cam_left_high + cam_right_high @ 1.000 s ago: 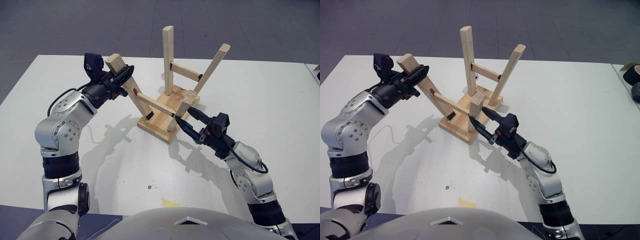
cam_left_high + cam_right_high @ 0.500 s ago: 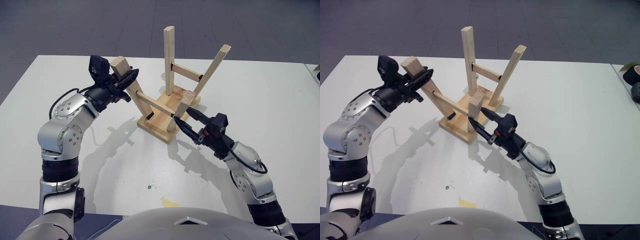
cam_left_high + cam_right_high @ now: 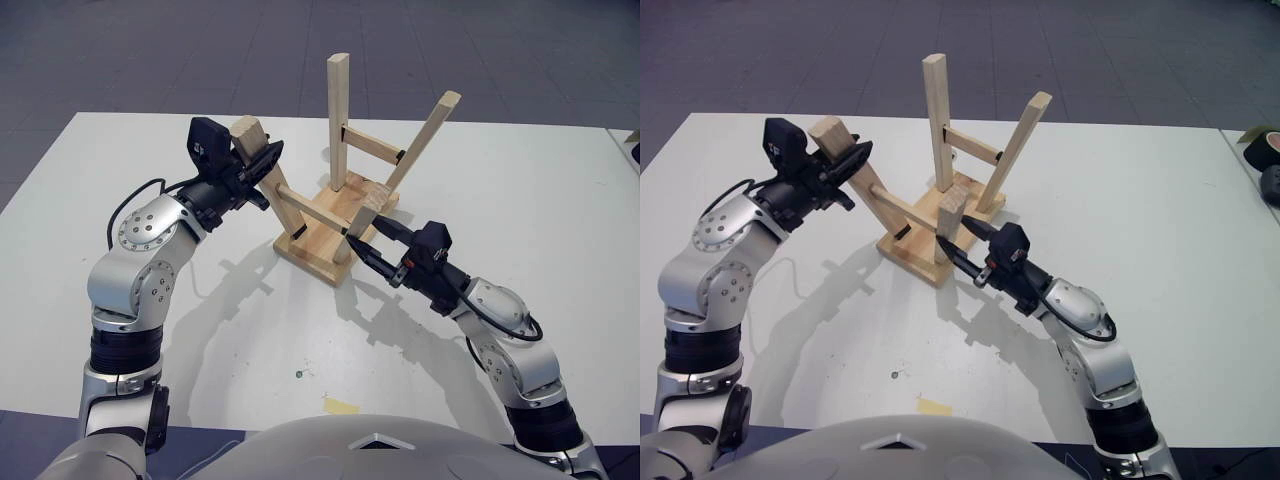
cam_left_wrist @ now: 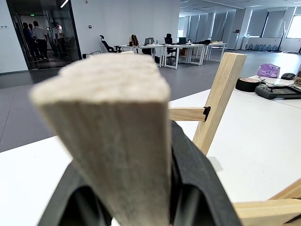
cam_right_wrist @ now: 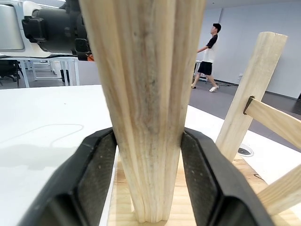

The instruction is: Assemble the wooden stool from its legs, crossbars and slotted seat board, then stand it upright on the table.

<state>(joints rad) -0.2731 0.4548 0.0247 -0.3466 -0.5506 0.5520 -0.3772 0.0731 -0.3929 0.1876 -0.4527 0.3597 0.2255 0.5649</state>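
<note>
Four legs point upward from the seat board, which lies flat on the table (so the whole assembly stands upside down), a little toward 12 o'clock of the table's middle. The left gripper is clamped on the top end of the leaning leg, which tilts outward toward 10 o'clock. The right gripper, at 5 o'clock of the board, holds the short front leg well above the board, fingers pressed to both its sides. A lower crossbar joins these two legs. An upper crossbar links the tall rear leg and the slanted leg at 1 o'clock.
</note>
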